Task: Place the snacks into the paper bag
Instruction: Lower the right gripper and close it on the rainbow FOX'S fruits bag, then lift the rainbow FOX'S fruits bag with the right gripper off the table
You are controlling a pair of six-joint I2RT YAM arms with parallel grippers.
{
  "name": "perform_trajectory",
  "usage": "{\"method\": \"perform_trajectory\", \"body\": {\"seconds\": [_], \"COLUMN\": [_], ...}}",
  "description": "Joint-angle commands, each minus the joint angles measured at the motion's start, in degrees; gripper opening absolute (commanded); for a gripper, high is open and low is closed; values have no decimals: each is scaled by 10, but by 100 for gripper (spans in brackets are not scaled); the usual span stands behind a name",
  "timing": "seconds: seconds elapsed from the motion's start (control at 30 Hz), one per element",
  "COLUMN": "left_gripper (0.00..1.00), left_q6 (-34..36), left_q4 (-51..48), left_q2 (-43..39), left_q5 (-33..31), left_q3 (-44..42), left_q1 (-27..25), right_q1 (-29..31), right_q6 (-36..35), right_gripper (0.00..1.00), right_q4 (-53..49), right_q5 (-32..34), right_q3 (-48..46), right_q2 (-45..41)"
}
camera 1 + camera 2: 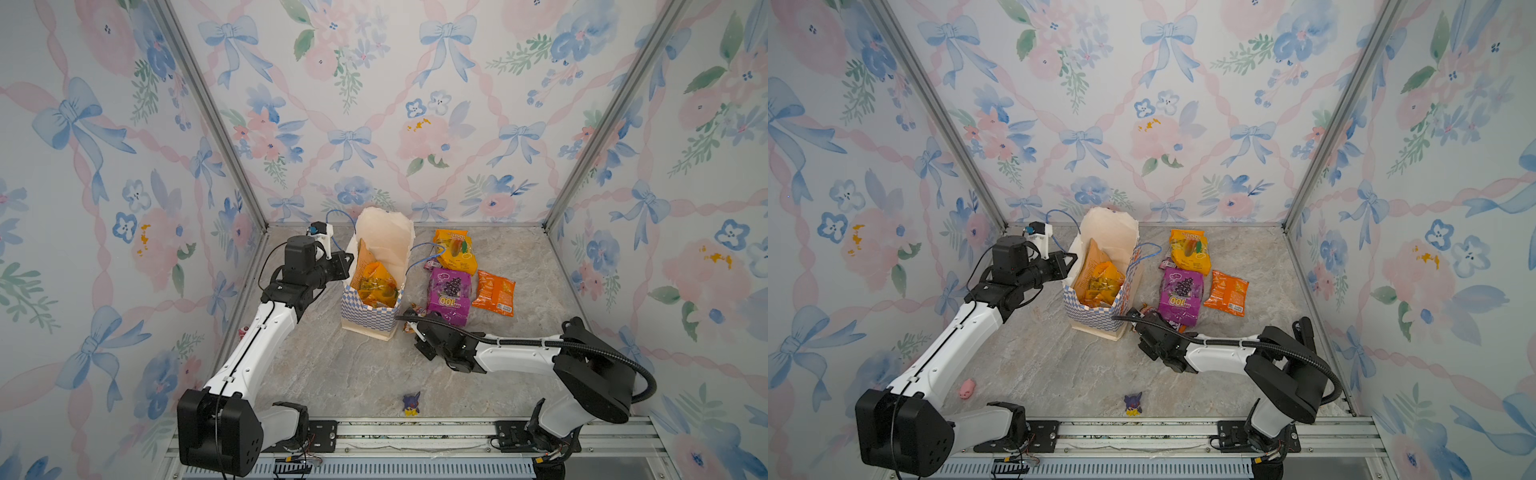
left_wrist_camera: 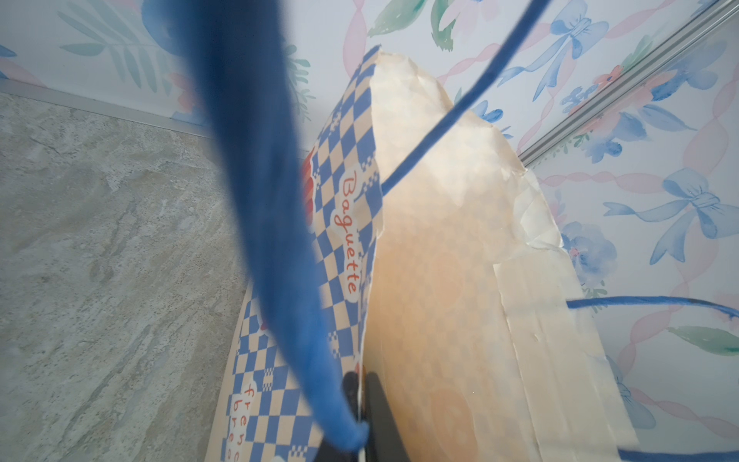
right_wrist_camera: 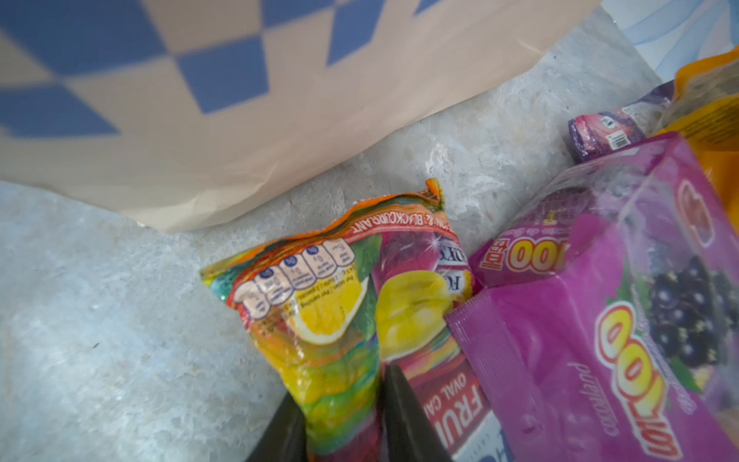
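The paper bag (image 1: 368,320) (image 1: 1096,320) stands upright at the middle of the floor, with orange and yellow snacks (image 1: 376,284) inside. My left gripper (image 1: 347,266) (image 2: 362,400) is shut on the bag's left rim (image 2: 440,260), beside a blue cord handle (image 2: 260,200). Right of the bag lie a purple packet (image 1: 451,295) (image 3: 600,340), a yellow-orange packet (image 1: 455,249) and an orange packet (image 1: 494,293). My right gripper (image 1: 413,322) (image 3: 340,384) is low beside the bag's front right corner, closing on a bunched fold of a multicoloured packet (image 3: 332,288).
A tiny purple-and-yellow figurine (image 1: 411,404) stands near the front rail (image 1: 415,432). A small pink object (image 1: 966,388) lies by my left arm. A small purple packet (image 1: 432,262) sits between the bag's handle and the yellow-orange packet. Floral walls close in three sides.
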Motion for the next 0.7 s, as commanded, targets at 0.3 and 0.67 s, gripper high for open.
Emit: {"method": "perform_trajectory", "body": {"seconds": [0.3,0.67], "left_gripper": [9,9], "left_q6": [-9,-9], "left_q4": [5,5], "left_q2": [-1,-3], "left_q5": [12,15], "left_q3": [0,1], "left_q1": [3,3], "right_q1": [-67,-130], "right_q6": [42,59], "right_gripper": [0,0], "right_q4": [-61,-209], "right_q5": [-108,-219], "right_q3": [22,114], "right_q2": [-79,-112]}}
